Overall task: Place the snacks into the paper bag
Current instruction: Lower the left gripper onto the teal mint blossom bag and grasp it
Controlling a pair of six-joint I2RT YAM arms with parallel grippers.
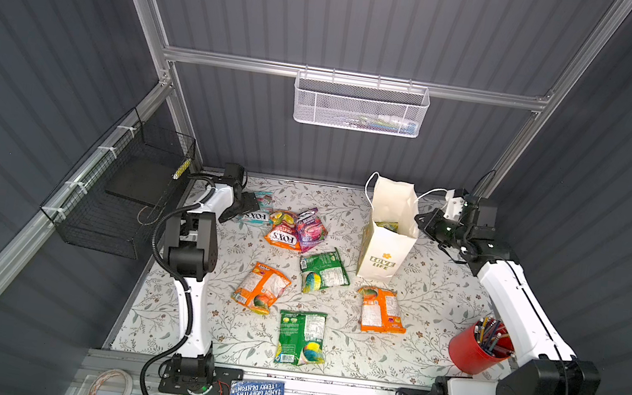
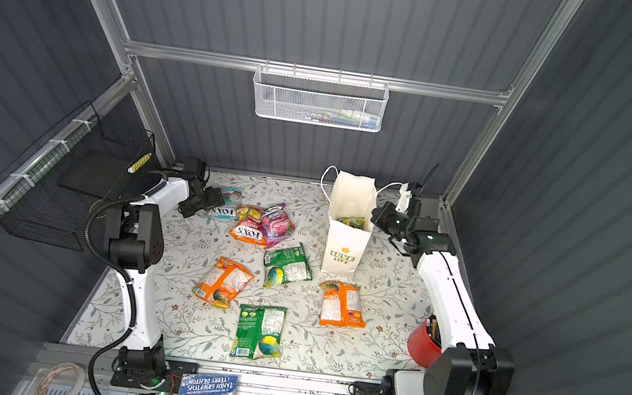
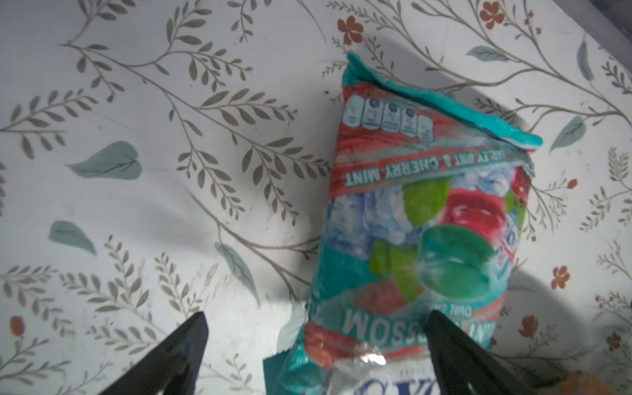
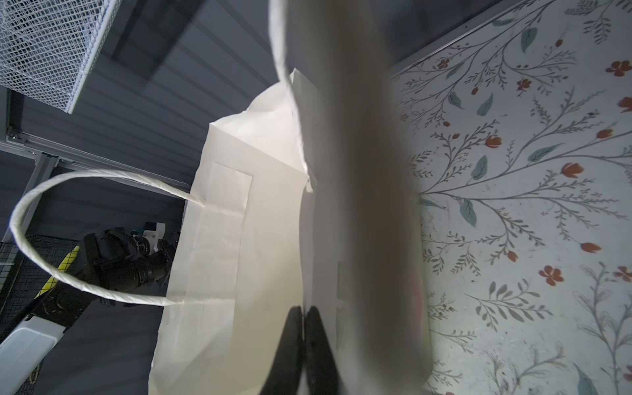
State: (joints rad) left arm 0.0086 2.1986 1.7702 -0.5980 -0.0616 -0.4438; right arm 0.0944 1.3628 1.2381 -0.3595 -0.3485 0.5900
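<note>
Snack packets (image 1: 324,271) lay scattered on the floral table (image 1: 433,307) beside the upright paper bag (image 1: 382,254), left gripper (image 3: 316,314) spread wide above a teal mint packet (image 3: 420,222), right gripper (image 4: 303,312) closed tight at the bag's rim, hold unclear.

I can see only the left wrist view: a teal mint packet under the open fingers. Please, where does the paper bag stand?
Observer: The paper bag stands upright near the back of the table, right of the middle, mouth open.
Operator: Does something hold it?
Observer: Yes. The right gripper is shut on its rim, on the bag's right side.
Operator: Is any snack inside already?
Observer: A greenish packet shows inside the mouth.
</note>
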